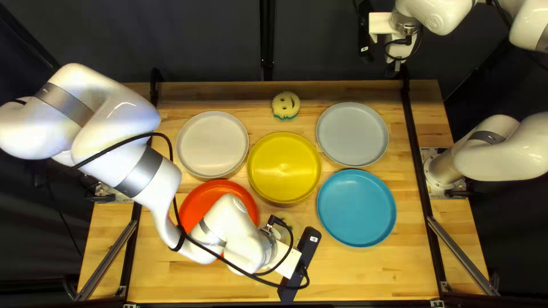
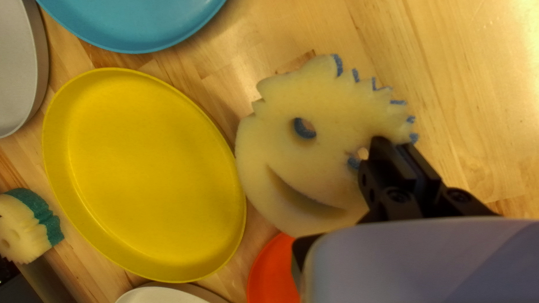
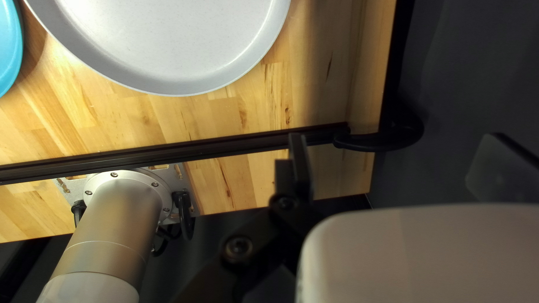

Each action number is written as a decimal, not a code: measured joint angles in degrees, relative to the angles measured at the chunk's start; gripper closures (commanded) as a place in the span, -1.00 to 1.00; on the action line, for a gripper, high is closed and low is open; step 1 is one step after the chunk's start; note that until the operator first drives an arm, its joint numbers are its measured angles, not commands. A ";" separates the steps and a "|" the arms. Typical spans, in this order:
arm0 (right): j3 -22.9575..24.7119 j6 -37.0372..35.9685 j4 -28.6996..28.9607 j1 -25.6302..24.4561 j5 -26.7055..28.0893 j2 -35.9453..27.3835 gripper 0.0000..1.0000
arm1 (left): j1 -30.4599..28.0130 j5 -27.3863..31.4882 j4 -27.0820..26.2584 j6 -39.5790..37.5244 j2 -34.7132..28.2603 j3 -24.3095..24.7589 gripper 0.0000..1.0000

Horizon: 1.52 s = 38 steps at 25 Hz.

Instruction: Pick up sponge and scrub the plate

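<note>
Five round plates covered a wooden table (image 1: 411, 274), where the left gripper (image 1: 287, 260) had its two black fingers (image 2: 387, 160) clenched on a blue-backed smiley sponge (image 2: 323, 112). The fingers pinched it at the rim beside one eye hole, its smiling side toward the wrist camera. From above, the left arm (image 1: 154, 177) partly hid the sponge, which showed on the near side of the yellow plate (image 1: 283, 165).

The arm also crossed over the orange-red plate (image 1: 197, 197), beside the yellow one. Farther back sat the off-white plate (image 1: 212, 142) and, at the right of the top left view, the light gray plate (image 1: 352, 133), with the blue plate (image 1: 357, 208) nearer the table's front edge. A green-backed smiley sponge (image 1: 285, 104) rested near the far edge, apart from all five.

Beyond that edge, against the dark curtain (image 1: 200, 40), the right gripper (image 1: 399, 50) hung with its fingers spread wide, grasping no object.
</note>
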 measured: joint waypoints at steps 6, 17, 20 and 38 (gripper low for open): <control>0.00 0.00 0.00 0.00 0.00 0.00 -1.00 | -0.86 1.12 -0.59 -3.11 -2.85 3.31 1.00; 0.00 0.00 0.00 0.00 0.00 0.00 -1.00 | -3.91 -0.63 -2.57 -10.35 -7.80 12.32 1.00; 0.00 0.00 0.00 0.00 0.00 0.00 -1.00 | -4.27 -1.32 -2.94 -11.76 -8.94 14.02 1.00; 0.00 0.00 0.00 0.00 0.00 0.00 -1.00 | -5.10 -2.61 -4.93 -12.08 -8.13 15.09 1.00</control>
